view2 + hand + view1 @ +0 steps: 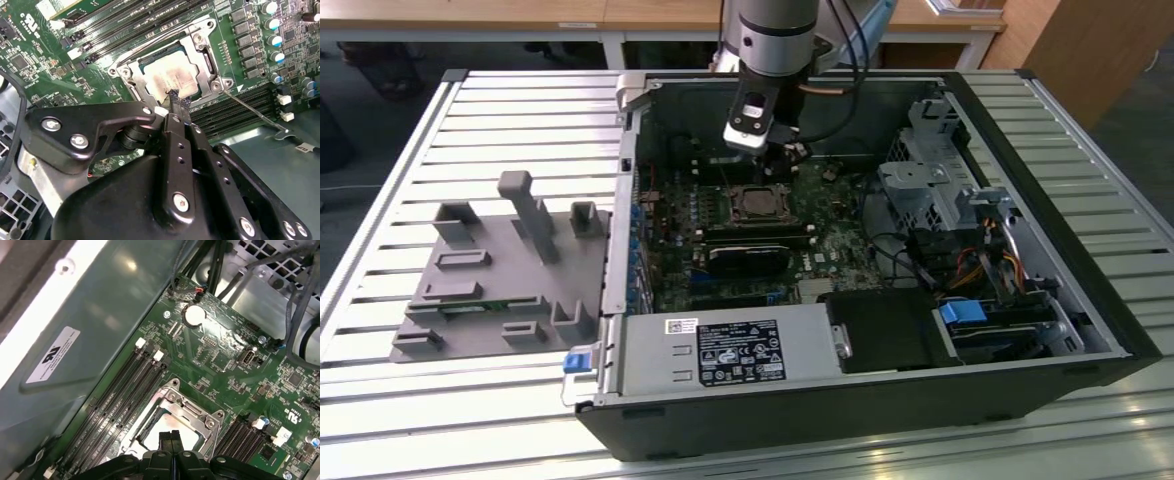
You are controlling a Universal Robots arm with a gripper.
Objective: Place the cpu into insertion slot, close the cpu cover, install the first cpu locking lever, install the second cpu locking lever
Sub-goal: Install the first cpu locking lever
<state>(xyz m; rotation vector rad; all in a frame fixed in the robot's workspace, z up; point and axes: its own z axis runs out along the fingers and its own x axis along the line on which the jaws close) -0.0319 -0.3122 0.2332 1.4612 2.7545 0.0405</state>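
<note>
The cpu (pixel 170 80) lies flat in its socket on the green motherboard, with its dull silver top showing. The cpu cover (pixel 200 47), a silvery frame, lies down around it. My gripper (pixel 176 97) is shut with nothing between its black fingers, and its tips hover right over the cpu's near edge. In the first wrist view the gripper (pixel 171 436) points at the cpu (pixel 150 429) inside the cover (pixel 192 412). A thin wire locking lever (pixel 250 107) stretches from a socket corner out across the board. In the exterior view the gripper (pixel 783 160) hangs just behind the socket (pixel 758 203).
The open computer case (pixel 1107 330) lies on a slatted table. A power supply (pixel 720 350) sits at its front and a drive cage (pixel 934 190) on the exterior view's right. A grey fixture (pixel 494 270) stands outside. Memory slots (pixel 125 385) and cables (pixel 295 305) flank the socket.
</note>
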